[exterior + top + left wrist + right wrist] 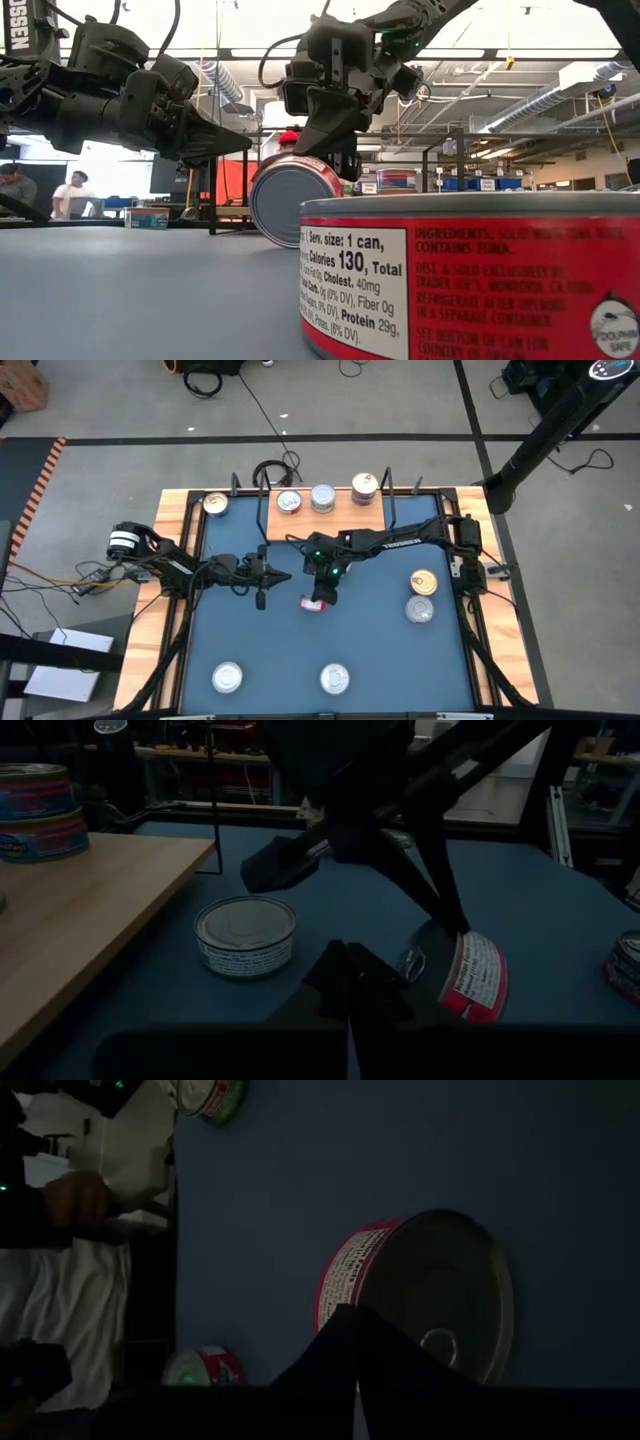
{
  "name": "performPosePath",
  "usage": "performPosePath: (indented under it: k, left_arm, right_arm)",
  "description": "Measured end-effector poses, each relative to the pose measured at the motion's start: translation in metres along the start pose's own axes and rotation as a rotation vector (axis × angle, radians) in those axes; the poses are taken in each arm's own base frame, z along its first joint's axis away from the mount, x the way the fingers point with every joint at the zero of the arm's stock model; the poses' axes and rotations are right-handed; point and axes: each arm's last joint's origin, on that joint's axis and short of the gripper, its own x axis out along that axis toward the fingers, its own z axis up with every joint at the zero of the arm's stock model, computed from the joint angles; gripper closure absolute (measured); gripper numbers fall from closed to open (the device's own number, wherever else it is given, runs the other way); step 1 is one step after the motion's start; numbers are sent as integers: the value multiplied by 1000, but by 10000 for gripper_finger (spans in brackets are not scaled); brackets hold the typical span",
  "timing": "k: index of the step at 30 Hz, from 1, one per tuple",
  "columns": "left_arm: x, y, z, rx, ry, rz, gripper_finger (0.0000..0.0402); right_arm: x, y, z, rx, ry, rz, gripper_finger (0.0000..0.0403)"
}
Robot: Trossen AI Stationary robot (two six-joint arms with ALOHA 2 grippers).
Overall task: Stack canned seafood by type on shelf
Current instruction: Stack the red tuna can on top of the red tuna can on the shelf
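Note:
A red-labelled can [314,603] stands tipped up on its edge at mid-table, one flat end facing the near edge [295,200]. My right gripper [321,592] reaches in from the table's right, slanting down, shut, with its tips at this can. My left gripper [275,575] hovers level and shut just left of it, touching nothing. The wooden shelf [335,520] lies at the far edge and carries two single cans [289,501] [322,497] and a stack of two [365,488]. Other cans rest flat on the blue table. My right gripper meets the tipped can at the upper part of its rim [452,927], coming from above and the table's right. The fingers [350,1355] lie over the lid beside the pull tab [440,1342]. The can's lower edge rests on the table. Whether the fingers pinch anything, I cannot tell.
One can [215,503] sits at the far left corner. A gold-lidded can [423,582] and a silver one [420,610] stand at the right, and two more [228,678] [335,678] near the front edge. Black wire uprights [262,510] stand at the shelf's ends.

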Motion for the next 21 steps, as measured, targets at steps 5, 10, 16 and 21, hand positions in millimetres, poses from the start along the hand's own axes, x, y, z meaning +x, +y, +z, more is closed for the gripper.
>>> performPosePath:
  k: [5,10,16,21]
  left_arm:
    - [0,0,0,0,0,0,400]
    - [0,0,0,0,0,0,400]
    - [0,0,0,0,0,-1,400]
    - [0,0,0,0,0,-9,396]
  right_arm:
    - [-1,-1,0,-3,-2,-13,365]
    - [-1,-2,0,0,-1,-22,326]
    - [-5,-6,3,-11,-13,-36,282]
    - [-7,-10,4,-20,-20,-42,257]
